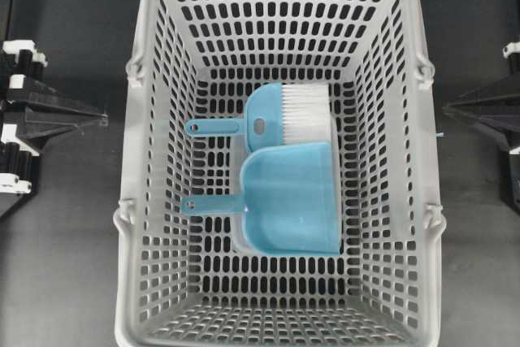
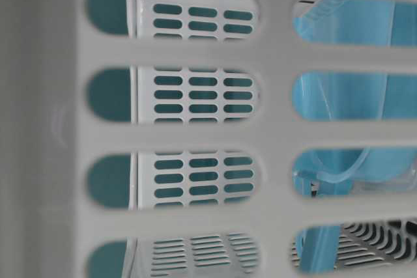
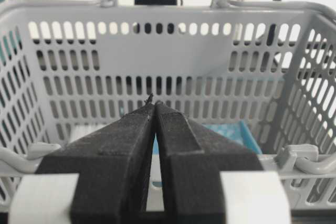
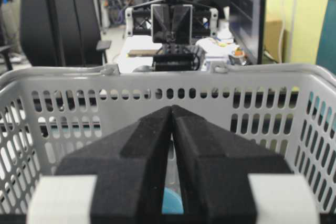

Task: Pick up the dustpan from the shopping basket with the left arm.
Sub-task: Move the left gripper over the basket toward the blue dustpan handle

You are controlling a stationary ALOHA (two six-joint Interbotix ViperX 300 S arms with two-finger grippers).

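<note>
Sitting on a clear plastic container in the shopping basket, the dustpan lies right beside a brush, while the left gripper and right gripper wait outside, jaws pinched together, holding nothing.

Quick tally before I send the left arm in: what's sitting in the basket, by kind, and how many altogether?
Dustpan: 1
Hand brush: 1
Clear plastic container: 1
Total in the basket: 3
</note>
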